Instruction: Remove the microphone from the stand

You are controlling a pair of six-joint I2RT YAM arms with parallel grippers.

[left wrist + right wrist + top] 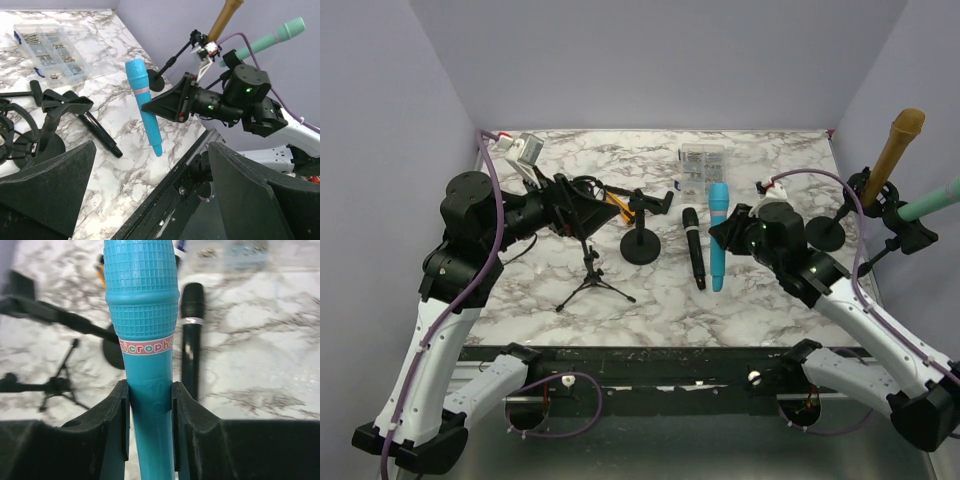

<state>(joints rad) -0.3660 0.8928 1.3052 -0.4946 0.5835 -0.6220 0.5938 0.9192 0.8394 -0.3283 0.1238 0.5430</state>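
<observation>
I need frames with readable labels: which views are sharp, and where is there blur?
Right wrist view: the blue microphone is crisp and its label legible, while the black microphone and tripod stand behind it are blurred. Left wrist view: mostly sharp. Top view: evenly lit, soft shadows, no strong glare.

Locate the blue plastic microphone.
In the top view the blue plastic microphone is right of centre over the marble table, between the fingers of the right gripper, just right of the black handheld microphone.
</observation>
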